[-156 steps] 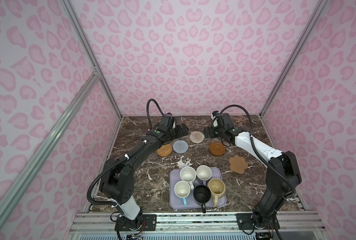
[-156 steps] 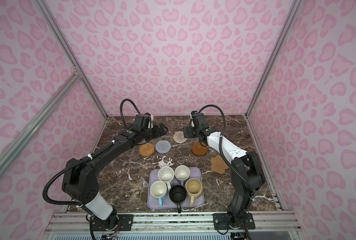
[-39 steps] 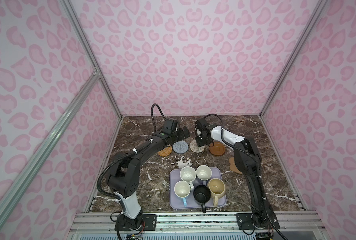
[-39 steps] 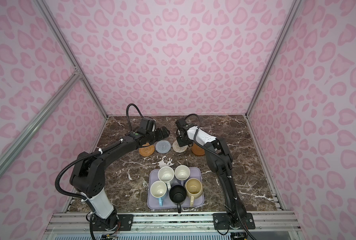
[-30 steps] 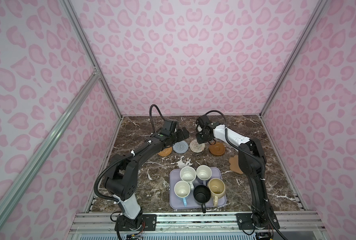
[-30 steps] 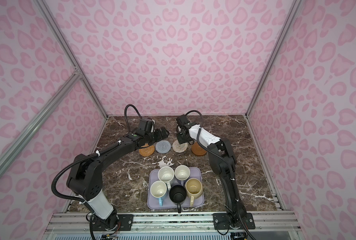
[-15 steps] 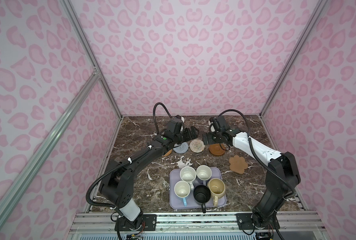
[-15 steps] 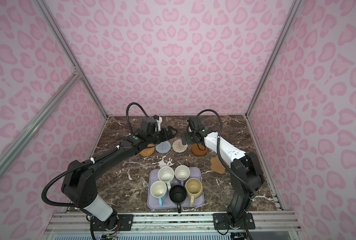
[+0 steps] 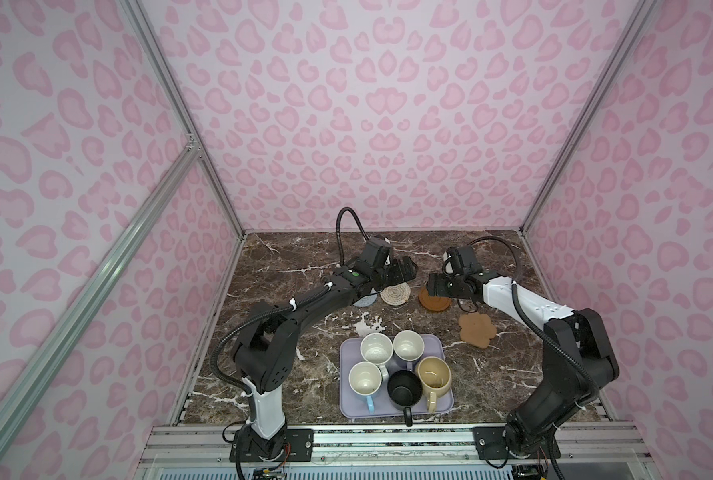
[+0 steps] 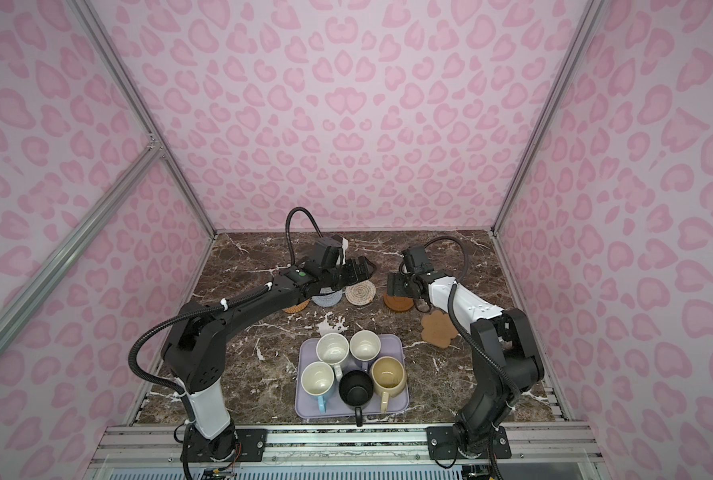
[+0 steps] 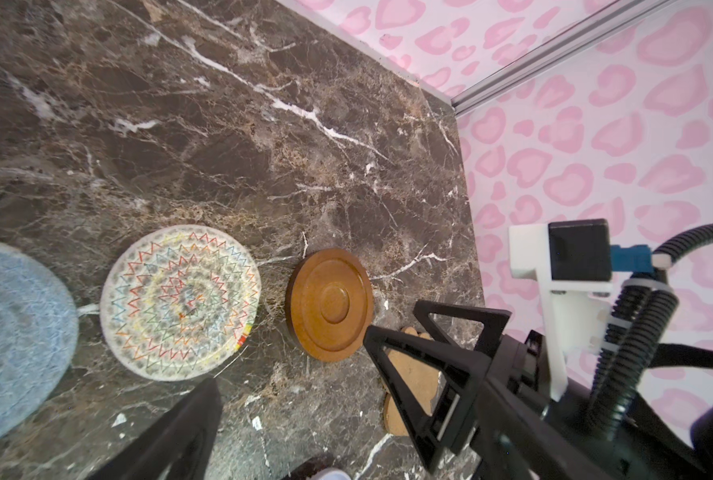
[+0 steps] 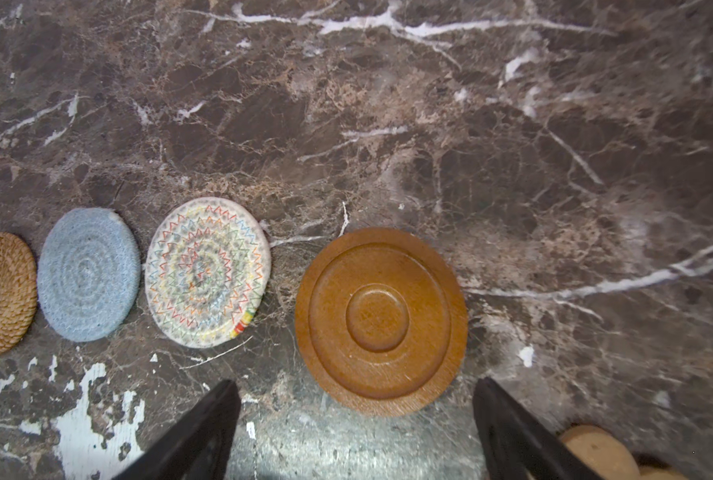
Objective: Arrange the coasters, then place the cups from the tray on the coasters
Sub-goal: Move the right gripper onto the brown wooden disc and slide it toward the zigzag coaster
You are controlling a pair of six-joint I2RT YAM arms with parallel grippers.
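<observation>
- The right tool (image 9: 431, 286) hung just over the brown wooden dish (image 12: 382, 320), jaws wide apart and nothing between them. A second earlier it had been at the cream woven coaster (image 12: 207, 272).
- The left tool (image 9: 402, 269) hovered close by that cream coaster, near the centre of a top view, likewise spread wide and empty.
- The cream coaster, earlier set back toward the wall, now lay in line between the grey-blue coaster (image 12: 88, 274) and the dish, so four were arranged. The paw-shaped coaster (image 9: 477, 328) lay apart, lower right.
- The round coasters had no long axis; their row ran left to right across both top views, from the orange-tan coaster (image 12: 1, 295).
- The cups (image 9: 376, 348) stood on the tray (image 9: 437, 344), lower centre. The black cup (image 9: 404, 388) pointed its handle at the lower edge.
</observation>
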